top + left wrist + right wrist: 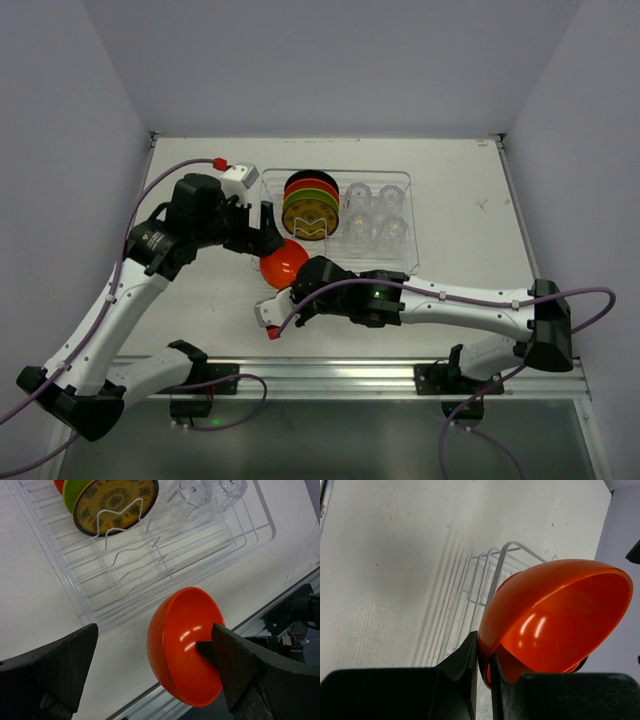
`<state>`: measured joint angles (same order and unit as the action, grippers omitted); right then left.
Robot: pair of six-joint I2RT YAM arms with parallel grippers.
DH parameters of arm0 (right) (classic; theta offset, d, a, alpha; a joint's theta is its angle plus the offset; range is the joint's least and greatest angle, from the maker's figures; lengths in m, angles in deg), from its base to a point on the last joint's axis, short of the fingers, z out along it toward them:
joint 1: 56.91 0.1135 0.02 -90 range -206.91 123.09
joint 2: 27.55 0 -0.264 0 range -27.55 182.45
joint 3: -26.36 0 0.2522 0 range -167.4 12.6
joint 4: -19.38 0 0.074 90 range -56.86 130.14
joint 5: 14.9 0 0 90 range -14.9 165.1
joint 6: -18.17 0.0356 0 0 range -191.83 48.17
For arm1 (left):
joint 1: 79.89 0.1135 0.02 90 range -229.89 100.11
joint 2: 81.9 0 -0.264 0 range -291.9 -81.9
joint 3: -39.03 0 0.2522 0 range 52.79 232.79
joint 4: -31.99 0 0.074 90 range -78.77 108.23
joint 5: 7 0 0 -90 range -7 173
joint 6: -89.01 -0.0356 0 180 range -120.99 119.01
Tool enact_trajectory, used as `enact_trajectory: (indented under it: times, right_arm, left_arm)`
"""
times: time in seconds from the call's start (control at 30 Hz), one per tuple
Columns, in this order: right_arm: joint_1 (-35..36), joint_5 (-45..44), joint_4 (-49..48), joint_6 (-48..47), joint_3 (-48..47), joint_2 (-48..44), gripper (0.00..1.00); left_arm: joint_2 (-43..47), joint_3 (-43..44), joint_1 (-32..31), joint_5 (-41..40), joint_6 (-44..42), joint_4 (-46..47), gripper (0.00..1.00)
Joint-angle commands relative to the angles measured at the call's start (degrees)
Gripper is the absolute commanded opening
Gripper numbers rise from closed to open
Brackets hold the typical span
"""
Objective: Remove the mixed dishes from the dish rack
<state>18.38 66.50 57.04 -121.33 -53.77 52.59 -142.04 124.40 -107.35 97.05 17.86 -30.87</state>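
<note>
— Your right fingers [457,680]?
— Pinching the small orange bowl [555,615] by its rim (it's tilted on edge), just outside the dish rack [125,580].
— Your left fingers [55,665]?
— Spread wide, close beside it.

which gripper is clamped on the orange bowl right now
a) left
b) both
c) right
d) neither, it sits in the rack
c: in the right wrist view the right gripper pinches the rim of the bowl between its shut fingers, while the left gripper stands open, one finger well clear of the bowl.
</note>
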Motion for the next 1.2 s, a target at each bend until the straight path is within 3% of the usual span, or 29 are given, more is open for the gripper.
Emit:
enact_trajectory:
  times: [0.0,0.13,0.23,0.27,0.33,0.37,0.4,0.5,0.53,0.57,0.6,0.63,0.73,0.83,0.97,1.07,1.17]
  right_arm:
    - [-0.66,-0.36,0.27,-5.7,-4.55,1.24,0.0]
    - [-0.75,-3.96,-2.89,-8.86,-5.96,2.56,0.0]
    - [-0.76,-4.93,-3.25,-10.7,-7.02,4.06,0.0]
    - [-0.84,-5.8,-3.25,-10.8,-7.28,4.5,0.0]
    - [-0.93,-6.43,-3.25,-10.97,-7.81,5.55,0.0]
    - [-1.02,-6.78,-3.25,-10.71,-7.9,5.9,0.0]
    - [-1.37,-6.78,-3.33,-10.36,-8.16,6.17,0.0]
    - [-2.51,-7.83,-6.75,-6.68,-8.95,7.05,0.03]
    - [-3.21,-7.83,-9.02,-3.01,-9.13,7.22,0.08]
    - [-3.74,-7.66,-9.83,-0.8,-9.22,7.05,0.21]
    - [-5.22,-6.7,-10.53,1.31,-9.22,6.79,0.49]
    - [-6.02,-5.47,-10.8,5.59,-9.13,6.26,0.98]
    - [-8.22,-1.26,-12.11,11.76,-6.5,2.67,0.99]
    - [-9.54,-0.45,-14.92,18.26,-2.99,-2.52,0.99]
    - [-13.48,-5.45,-15.99,31.09,-0.26,-8.67,0.99]
    - [-16.91,-7.04,-14.15,44.45,2.2,-14.47,0.99]
    - [-18.24,-8.0,-10.81,54.13,7.11,-21.32,0.99]
  left_arm:
    - [-0.68,-0.95,-0.92,-1.99,-1.8,-1.34,1.0]
    - [-1.73,-2.97,-1.01,-9.02,-2.42,-2.66,0.94]
    - [-2.87,-3.06,-1.01,-11.75,-2.33,-2.58,0.6]
    - [-3.57,-2.89,-1.01,-12.63,-2.24,-2.58,0.39]
    - [-4.11,-2.27,-1.1,-13.42,-1.71,-2.49,0.2]
    - [-4.46,-2.01,-1.1,-13.69,-1.63,-2.4,0.03]
    - [-4.55,-1.66,-1.19,-13.69,-1.19,-2.23,0.0]
    - [-4.02,-0.86,-1.19,-15.71,0.04,-0.3,0.0]
    - [-3.85,-0.34,-1.19,-17.11,0.57,0.75,0.0]
    - [-4.02,0.1,-1.19,-17.9,1.09,1.2,0.0]
    - [-4.46,0.63,-1.1,-18.78,2.14,1.72,0.0]
    - [-5.68,1.33,-1.1,-21.23,2.59,2.51,0.0]
    - [-9.28,5.37,1.35,-23.1,4.44,4.27,0.0]
    - [-12.79,9.41,11.0,-17.94,5.93,8.03,0.0]
    - [-18.51,12.84,24.17,-18.61,11.88,14.02,0.0]
    - [-24.04,10.92,29.55,-16.6,15.94,22.97,0.0]
    - [-30.98,12.74,30.63,-17.55,16.04,30.81,0.0]
